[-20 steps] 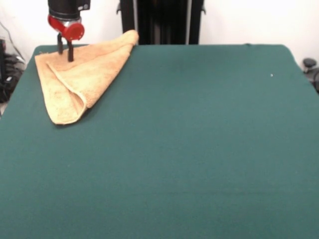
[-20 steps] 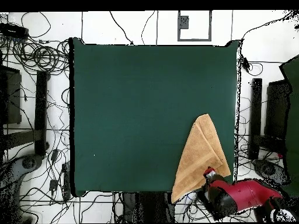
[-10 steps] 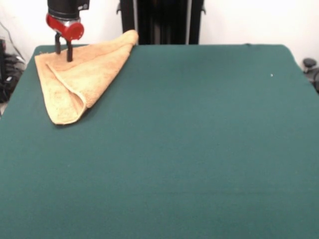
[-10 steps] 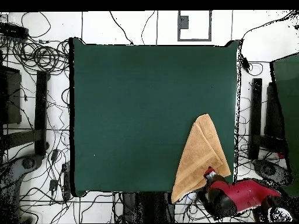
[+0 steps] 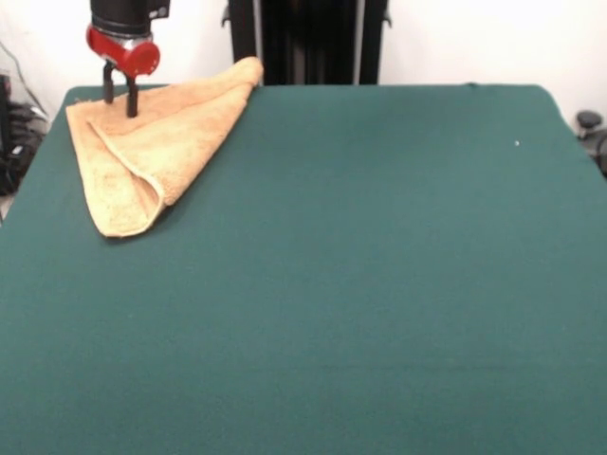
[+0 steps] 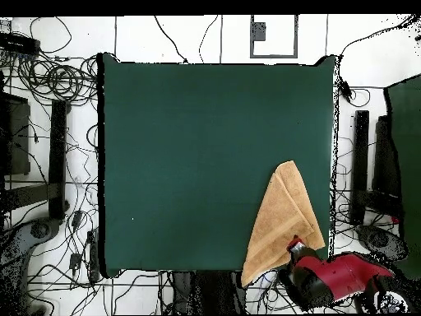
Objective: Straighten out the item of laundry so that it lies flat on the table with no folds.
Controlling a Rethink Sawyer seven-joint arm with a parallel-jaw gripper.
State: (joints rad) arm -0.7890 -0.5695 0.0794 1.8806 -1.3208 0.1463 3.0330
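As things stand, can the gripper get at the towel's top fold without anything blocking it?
Probably yes. The gripper hangs open just over the folded towel near the table's corner, and nothing else lies on or near the cloth.

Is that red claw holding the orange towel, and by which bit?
Nothing is held: the gripper hangs open over the towel, by its far corner.
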